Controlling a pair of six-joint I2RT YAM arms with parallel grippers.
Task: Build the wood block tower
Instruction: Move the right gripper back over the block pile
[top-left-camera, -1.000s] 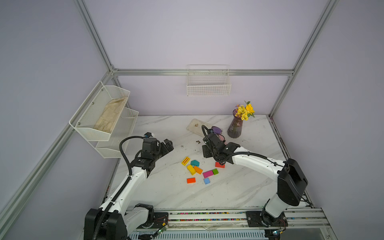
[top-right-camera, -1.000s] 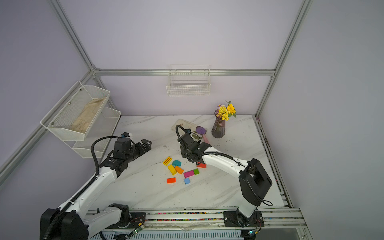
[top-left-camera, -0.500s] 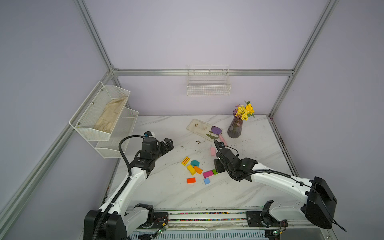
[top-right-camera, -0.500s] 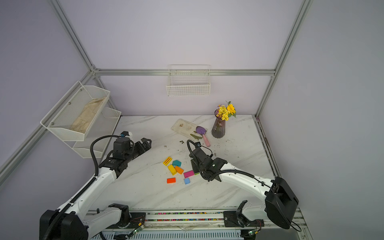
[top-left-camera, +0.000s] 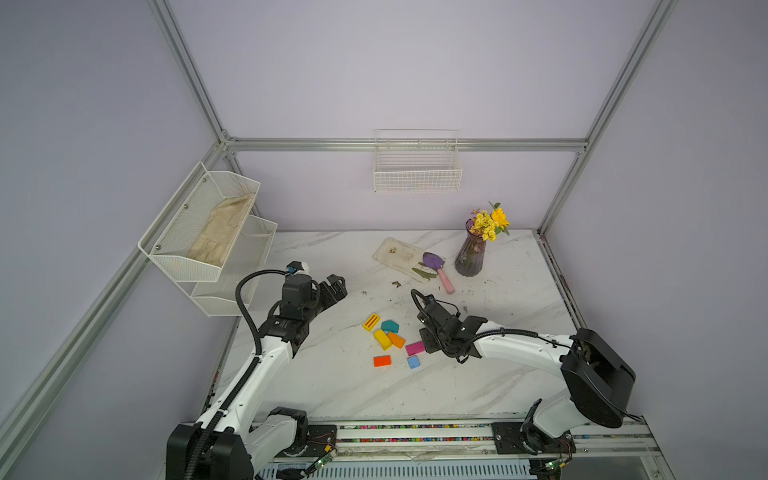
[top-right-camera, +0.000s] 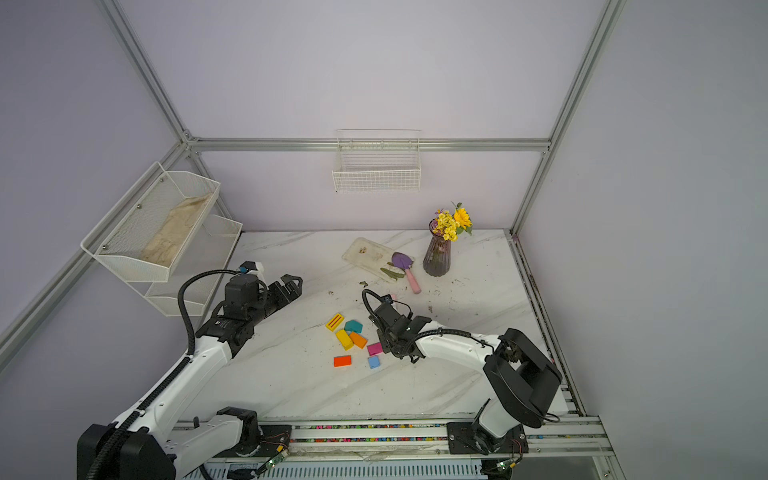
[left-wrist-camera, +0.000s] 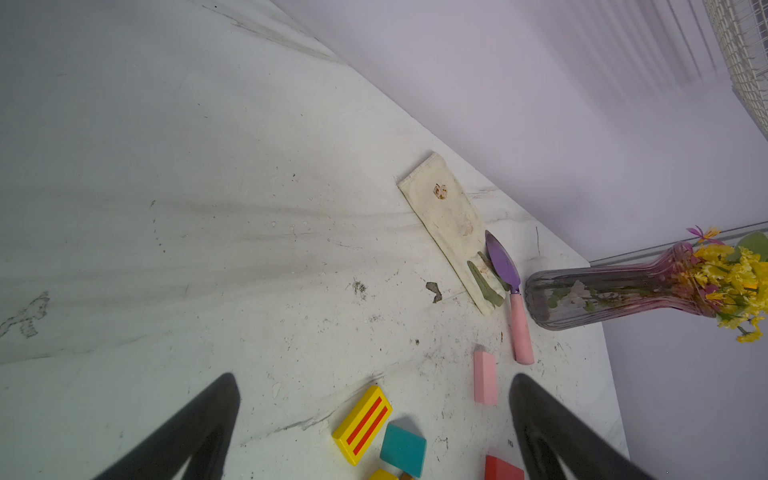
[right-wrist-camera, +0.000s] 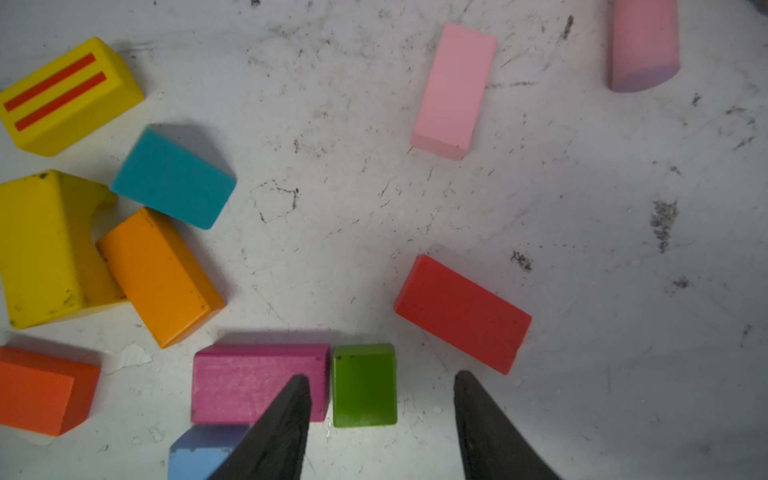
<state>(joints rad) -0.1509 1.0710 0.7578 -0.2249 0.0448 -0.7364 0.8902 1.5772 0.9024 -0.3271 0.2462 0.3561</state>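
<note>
— Where are the wood blocks (top-right-camera: 344, 339)?

— Loose on the marble table (top-left-camera: 332, 390), around its middle, each lying flat on the surface. Both top views show seven. The striped yellow block (top-left-camera: 371, 322) is farthest, with the teal block (top-left-camera: 390, 326) just right of it. The yellow arch block (top-left-camera: 382, 339) touches the orange block (top-left-camera: 396, 340), and the magenta block (top-left-camera: 414, 348) lies to their right. The red-orange block (top-left-camera: 382, 360) and the blue block (top-left-camera: 414, 362) are nearest.

— Only seven?

— The right arm covers the rest from above. The right wrist view adds the green block (right-wrist-camera: 363, 384) close against the magenta one and the red block (right-wrist-camera: 461, 313) near it but apart. It also shows the pink block (right-wrist-camera: 455, 89) farther off. The left wrist view places that pink one just beside the end of the trowel (left-wrist-camera: 505, 266) handle.

— And the right gripper (right-wrist-camera: 380, 374)?

— In the top views its fingers are hidden under the wrist. Its own camera shows them spread with nothing pinched, hanging over the green block. One fingertip (right-wrist-camera: 297, 399) overlaps the magenta block's edge.

— The left gripper (top-left-camera: 336, 286)?

— It is spread wide and empty, over the table to the left of the blocks and farther back, well apart from them. Its camera looks across to the stained cloth (left-wrist-camera: 444, 216), the trowel and the vase (left-wrist-camera: 602, 295) at the far right.
</note>
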